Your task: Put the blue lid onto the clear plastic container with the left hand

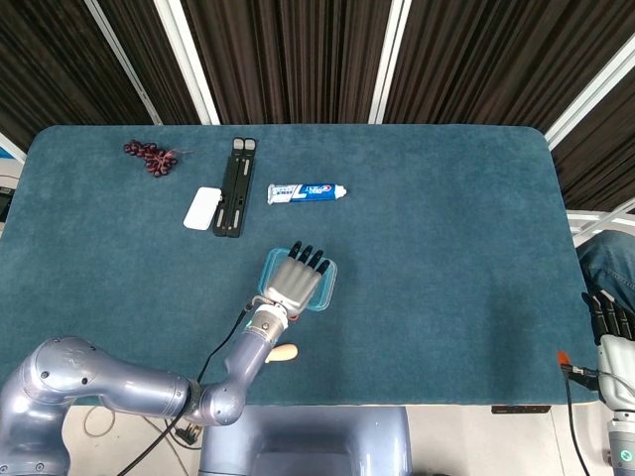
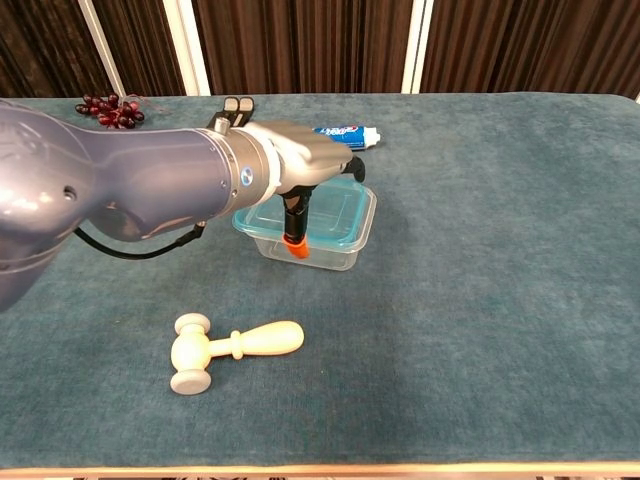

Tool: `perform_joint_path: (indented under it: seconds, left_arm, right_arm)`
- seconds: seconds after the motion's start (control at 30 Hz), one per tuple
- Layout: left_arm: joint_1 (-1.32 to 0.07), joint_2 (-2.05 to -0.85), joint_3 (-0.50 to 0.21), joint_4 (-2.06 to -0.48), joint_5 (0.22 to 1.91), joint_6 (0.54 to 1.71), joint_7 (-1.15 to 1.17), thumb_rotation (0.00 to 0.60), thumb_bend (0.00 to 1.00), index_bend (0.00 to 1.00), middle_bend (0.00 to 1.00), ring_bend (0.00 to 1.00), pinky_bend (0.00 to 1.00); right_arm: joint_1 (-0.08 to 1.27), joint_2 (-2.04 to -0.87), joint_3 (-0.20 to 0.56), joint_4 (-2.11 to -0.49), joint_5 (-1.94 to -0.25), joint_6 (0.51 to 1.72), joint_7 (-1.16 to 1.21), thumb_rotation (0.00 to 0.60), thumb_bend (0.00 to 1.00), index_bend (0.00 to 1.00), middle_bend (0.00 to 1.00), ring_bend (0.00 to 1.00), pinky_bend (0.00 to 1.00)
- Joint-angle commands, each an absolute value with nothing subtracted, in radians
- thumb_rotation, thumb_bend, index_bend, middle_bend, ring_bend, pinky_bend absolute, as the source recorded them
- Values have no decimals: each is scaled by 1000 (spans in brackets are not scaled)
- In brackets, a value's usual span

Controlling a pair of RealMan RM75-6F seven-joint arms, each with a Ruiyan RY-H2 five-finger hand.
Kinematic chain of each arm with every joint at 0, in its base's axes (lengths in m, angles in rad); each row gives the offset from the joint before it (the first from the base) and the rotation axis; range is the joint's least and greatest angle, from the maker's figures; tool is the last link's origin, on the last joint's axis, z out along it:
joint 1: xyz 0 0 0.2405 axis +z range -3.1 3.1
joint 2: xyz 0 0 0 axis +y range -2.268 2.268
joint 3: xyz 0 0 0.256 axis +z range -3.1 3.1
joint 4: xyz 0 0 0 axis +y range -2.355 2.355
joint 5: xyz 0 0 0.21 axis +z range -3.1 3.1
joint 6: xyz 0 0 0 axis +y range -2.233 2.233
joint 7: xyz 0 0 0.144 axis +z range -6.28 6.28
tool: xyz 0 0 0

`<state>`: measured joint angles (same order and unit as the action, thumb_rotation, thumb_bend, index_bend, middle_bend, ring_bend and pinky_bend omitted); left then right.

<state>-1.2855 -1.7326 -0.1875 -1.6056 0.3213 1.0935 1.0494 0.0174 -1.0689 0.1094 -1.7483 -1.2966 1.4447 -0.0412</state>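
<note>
The clear plastic container stands mid-table with the blue lid lying on top of it. My left hand is spread flat over the lid, fingers stretched out, and its orange-tipped thumb hangs down in front of the container's near wall. From the head view the left hand covers most of the lid; I cannot tell whether the palm touches it. My right hand hangs off the table's right edge, fingers straight, holding nothing.
A wooden mallet lies near the front edge, left of the container. Behind it lie a toothpaste tube, a black folding stand, a white flat object and a bunch of dark grapes.
</note>
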Motion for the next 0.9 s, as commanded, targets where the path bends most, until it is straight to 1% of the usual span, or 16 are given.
perform_joint_path:
  seconds: [0.03,0.3,0.4,0.47,0.5,0.6,0.63,0.7,0.9]
  left_arm:
    - [-1278,-1721,-180,-1632,344,1099,1040,600,166,97,31,0,0]
    - [-1250,-1676,-149,-1731,434,1124,1011,600,166,97,40,0,0]
    - [-1239,-1671,-151,-1741,490,1155,993,600,178,103,61,0,5]
    - [-1231,-1676,-152,-1734,530,1180,978,600,196,131,89,0,14]
    - [-1226,-1681,-153,-1726,551,1189,968,600,211,151,104,0,17]
    - [-1220,-1682,-163,-1716,567,1170,942,600,303,248,177,0,25]
    - [-1219,-1679,-171,-1709,576,1161,928,600,338,296,213,0,33]
    - [-1217,-1680,-179,-1686,609,1154,908,600,374,368,269,0,45]
    - [-1219,-1683,-196,-1622,623,1111,881,600,406,500,361,25,62]
  right_arm:
    - [18,-1069,109,-1748,-1296,1444,-42,600,347,0,0,0,0]
    - [18,-1070,110,-1749,-1293,1445,-47,600,346,0,0,0,0]
    - [17,-1070,110,-1749,-1294,1448,-48,600,347,0,0,0,0]
    - [17,-1070,111,-1750,-1293,1448,-48,600,347,0,0,0,0]
    - [17,-1071,111,-1750,-1292,1449,-48,600,347,0,0,0,0]
    - [16,-1071,113,-1751,-1291,1450,-47,600,347,0,0,0,0]
    - [16,-1071,113,-1751,-1290,1450,-46,600,347,0,0,0,0]
    - [15,-1071,114,-1752,-1289,1452,-44,600,346,0,0,0,0]
    - [15,-1072,115,-1756,-1283,1450,-40,600,347,0,0,0,0]
